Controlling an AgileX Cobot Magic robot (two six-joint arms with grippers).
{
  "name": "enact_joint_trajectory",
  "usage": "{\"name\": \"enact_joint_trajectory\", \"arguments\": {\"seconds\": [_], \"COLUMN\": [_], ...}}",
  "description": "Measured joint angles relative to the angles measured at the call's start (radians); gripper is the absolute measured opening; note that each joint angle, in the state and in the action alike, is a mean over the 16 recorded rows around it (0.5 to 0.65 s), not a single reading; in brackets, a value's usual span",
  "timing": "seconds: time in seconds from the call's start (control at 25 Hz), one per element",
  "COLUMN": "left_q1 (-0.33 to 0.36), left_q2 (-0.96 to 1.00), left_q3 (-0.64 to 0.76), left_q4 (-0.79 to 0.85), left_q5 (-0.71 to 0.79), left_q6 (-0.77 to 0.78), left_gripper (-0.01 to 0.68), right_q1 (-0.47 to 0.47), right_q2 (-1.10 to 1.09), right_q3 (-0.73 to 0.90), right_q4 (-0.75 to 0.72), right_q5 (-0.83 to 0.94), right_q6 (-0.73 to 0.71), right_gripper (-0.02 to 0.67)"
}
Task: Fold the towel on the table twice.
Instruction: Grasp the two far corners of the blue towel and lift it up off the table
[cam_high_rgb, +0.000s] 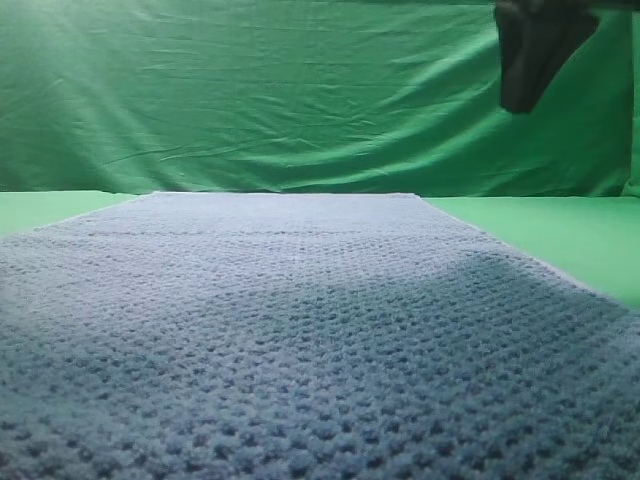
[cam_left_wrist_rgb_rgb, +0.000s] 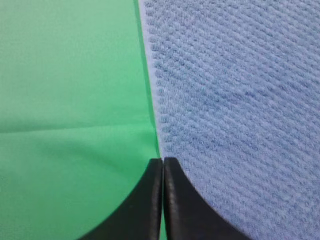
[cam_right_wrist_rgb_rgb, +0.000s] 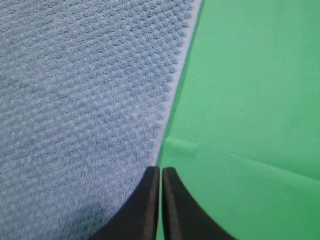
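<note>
The towel (cam_high_rgb: 300, 330) lay flat, unfolded, on the table (cam_high_rgb: 560, 235); each gripper, left (cam_left_wrist_rgb_rgb: 163, 162) and right (cam_right_wrist_rgb_rgb: 160, 171), hung pinched shut, empty, above its own side edge, seemingly poised to grab.

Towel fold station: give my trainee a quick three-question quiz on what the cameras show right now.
1. True or false: the towel lies flat and unfolded on the table.
2. The left gripper tips sit over: A) the towel's middle B) the towel's pale edge C) the backdrop.
3. Fill in: both the left and right gripper have jaws that are ____ and hold nothing.

Key: 1 true; 2 B; 3 shut.
</note>
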Motion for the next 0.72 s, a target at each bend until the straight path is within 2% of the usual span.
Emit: {"name": "enact_joint_trajectory", "arguments": {"seconds": [0.12,0.2,0.52,0.64,0.72], "left_q1": [0.0,0.0,0.0,0.0,0.0], "left_q2": [0.091,0.144,0.29,0.323,0.341], "left_q3": [-0.047,-0.073,-0.129,-0.134,-0.135], "left_q4": [0.009,0.011,-0.003,-0.009,-0.013], "left_q5": [-0.024,-0.037,-0.075,-0.087,-0.097], "left_q6": [0.004,0.006,0.009,0.009,0.009], "left_gripper": [0.059,0.119,0.438,0.548,0.602], "right_q1": [0.003,0.004,0.005,0.005,0.005], "right_q2": [0.098,0.153,0.285,0.309,0.322], "right_q3": [-0.061,-0.095,-0.171,-0.179,-0.18], "right_q4": [0.005,0.009,0.031,0.039,0.043], "right_q5": [-0.009,-0.016,-0.037,-0.047,-0.054], "right_q6": [0.0,0.001,0.01,0.016,0.02], "right_gripper": [0.14,0.218,0.533,0.613,0.639]}}
